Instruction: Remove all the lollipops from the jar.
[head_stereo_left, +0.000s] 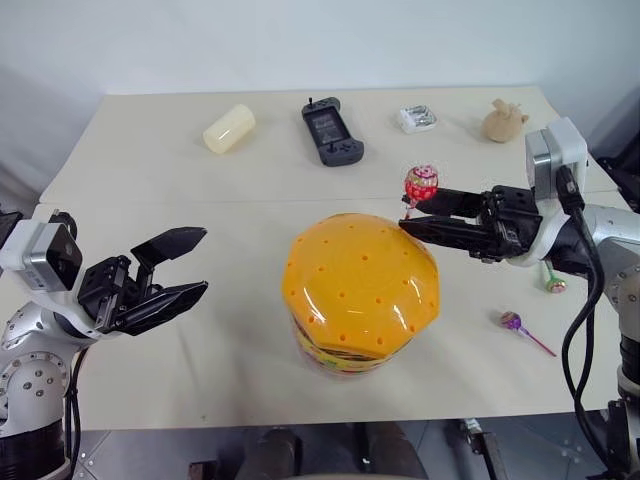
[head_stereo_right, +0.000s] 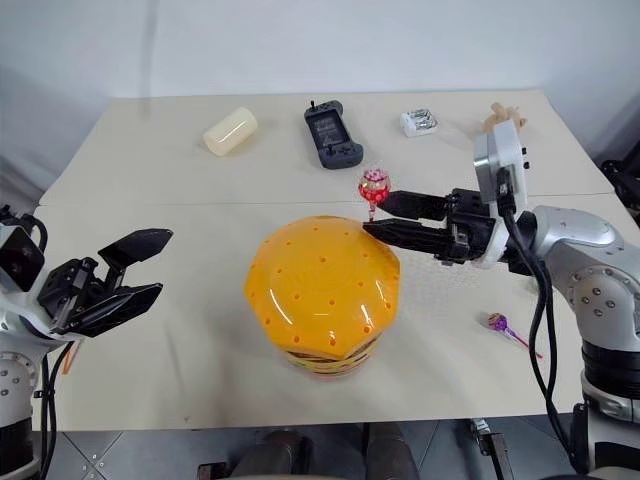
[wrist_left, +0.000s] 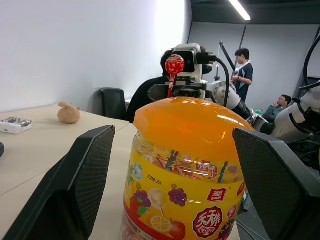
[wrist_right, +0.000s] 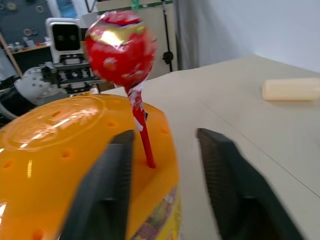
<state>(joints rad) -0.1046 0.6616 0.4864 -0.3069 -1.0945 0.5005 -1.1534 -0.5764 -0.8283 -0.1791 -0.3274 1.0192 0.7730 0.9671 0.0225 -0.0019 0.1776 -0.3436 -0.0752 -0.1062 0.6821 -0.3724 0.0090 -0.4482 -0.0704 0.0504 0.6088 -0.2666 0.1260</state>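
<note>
Orange and glossy, the jar (head_stereo_left: 360, 290) is sitting low in the centre of the frame. At lower left the left gripper (head_stereo_left: 170, 270) is hovering spread wide, apart from it. One red-stick lollipop (head_stereo_left: 420, 184) is standing in the dome's far rim; the right gripper (head_stereo_left: 412, 215) is reaching in from the right, its fingers flanking the stick with gaps showing. Two lollipops (head_stereo_left: 514, 322) are lying at right. Far back: a cream cylinder (head_stereo_left: 229, 129), a game controller (head_stereo_left: 332, 131).

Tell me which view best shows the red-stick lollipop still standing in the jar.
The right wrist view: the red-stick lollipop is large there, its stick planted in a hole of the jar. Both eye views show it small beside the right tool. The left wrist view shows its head above the dome.
</note>
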